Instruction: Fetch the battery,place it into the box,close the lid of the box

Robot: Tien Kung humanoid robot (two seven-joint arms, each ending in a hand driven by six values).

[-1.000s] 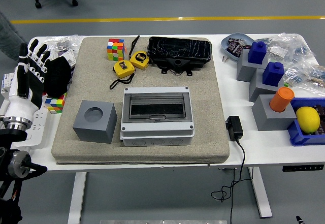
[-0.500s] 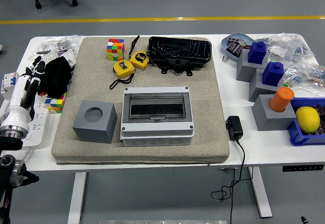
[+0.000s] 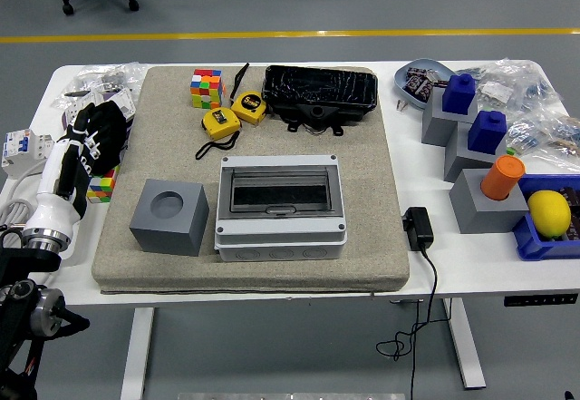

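Grey felt matting [image 3: 362,191] covers the middle of the counter [image 3: 435,264], and my left hand [image 3: 82,151] has just swung in toward its 9 o'clock edge. A second ago it stood upright with the palm showing, farther out past the counter's left end. Now it lies lower and tilted forward, nearer the mat. I take that as the reach only starting, so nothing of the task is done yet.

That hand holds nothing. Its fingers are loosely extended and point toward 12 o'clock, over a black cloth-like lump [image 3: 107,128] and a colourful cube [image 3: 100,185] at the mat's left border. The white forearm runs back to 7 o'clock, off the picture's lower left. My right hand is not in view.

Sitting at the mat's centre toward 6 o'clock is the box [image 3: 281,205], its clear lid [image 3: 279,188] lying down flat. I judge it needs opening first. Toward 12 o'clock lies the battery [image 3: 320,92], a black wrapped block, untouched and well apart from my hand.
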